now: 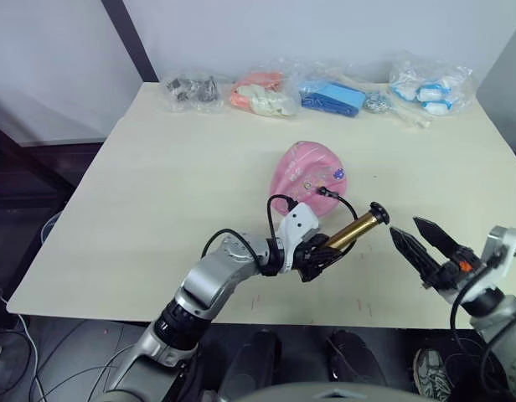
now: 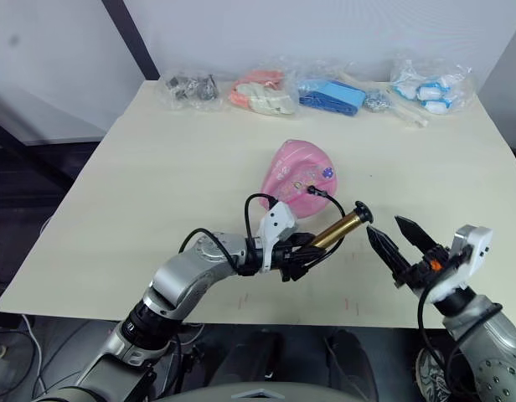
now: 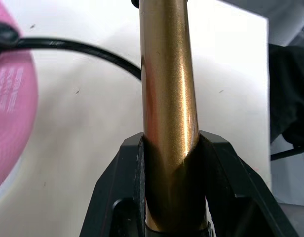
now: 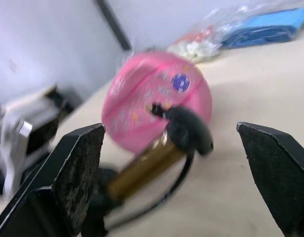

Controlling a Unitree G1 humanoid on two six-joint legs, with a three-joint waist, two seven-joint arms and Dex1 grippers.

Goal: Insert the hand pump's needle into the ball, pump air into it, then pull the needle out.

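1. your left gripper (image 1: 318,255) is clenched on the hand pump (image 1: 352,229), both black fingers (image 3: 123,197) pressed against the gold barrel near its lower end.
2. the pump sits lifted off the table (image 1: 157,201), tilted up and away toward your right, its black handle (image 1: 379,213) at the raised end.
3. the thin black hose (image 1: 346,205) loops from the pump over to the ball (image 1: 310,174); its end fitting sits against the ball's near face, and you cannot tell from here whether the needle is inside.
4. the ball rests on the table around the middle, pink and saggy, dented along its top, just beyond the pump.
5. your right gripper (image 1: 423,242) hangs released, fingers spread wide, holding nothing, near the pump's handle end and apart from it.
6. through the right wrist view, the black handle (image 4: 189,129) sits in the gap between the spread fingers (image 4: 75,168), with the ball (image 4: 142,98) behind it.
7. along the far edge of the table lie four plastic bags (image 1: 333,96) of small items, well apart from the ball.
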